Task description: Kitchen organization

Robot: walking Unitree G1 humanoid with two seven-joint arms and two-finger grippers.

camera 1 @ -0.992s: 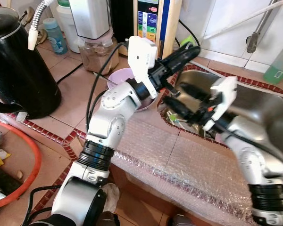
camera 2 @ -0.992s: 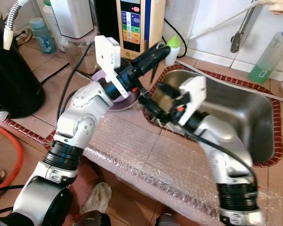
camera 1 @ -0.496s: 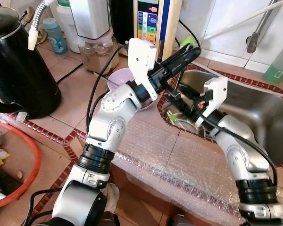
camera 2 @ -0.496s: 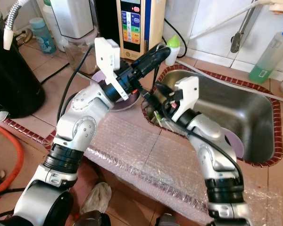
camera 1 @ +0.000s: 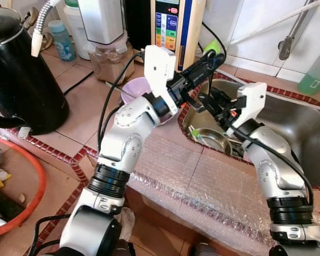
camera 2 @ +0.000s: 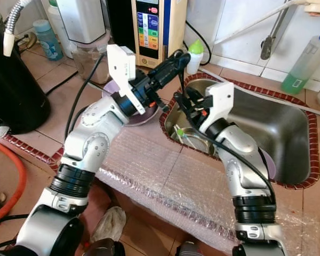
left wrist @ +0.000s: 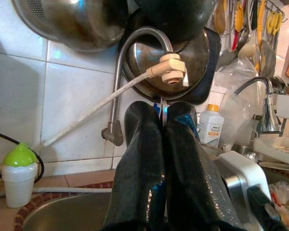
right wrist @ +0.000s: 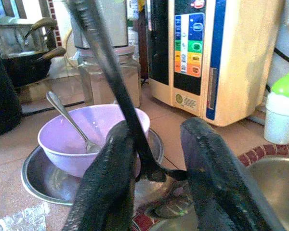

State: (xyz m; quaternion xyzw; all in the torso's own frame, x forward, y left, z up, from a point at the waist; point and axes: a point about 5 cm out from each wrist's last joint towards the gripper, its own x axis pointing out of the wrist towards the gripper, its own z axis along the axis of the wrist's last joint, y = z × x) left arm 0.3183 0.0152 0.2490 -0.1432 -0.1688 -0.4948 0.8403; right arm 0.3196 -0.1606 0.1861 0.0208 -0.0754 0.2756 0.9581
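At frame centre, over the sink (camera 1: 288, 114): my left gripper (camera 1: 213, 57) shut on a thin black utensil; my right gripper (camera 1: 204, 102) open, poised beside the purple bowl (right wrist: 89, 137).

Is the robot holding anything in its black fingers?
Yes. The left gripper is pressed shut on a thin black utensil. The right gripper is open over the sink, holding nothing.

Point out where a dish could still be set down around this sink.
Bare tile lies between the black kettle and the purple bowl; the bubble wrap in front of the sink is open too. The sink's near corner is crowded: a metal bowl sits there, with the left tool and right tool above.
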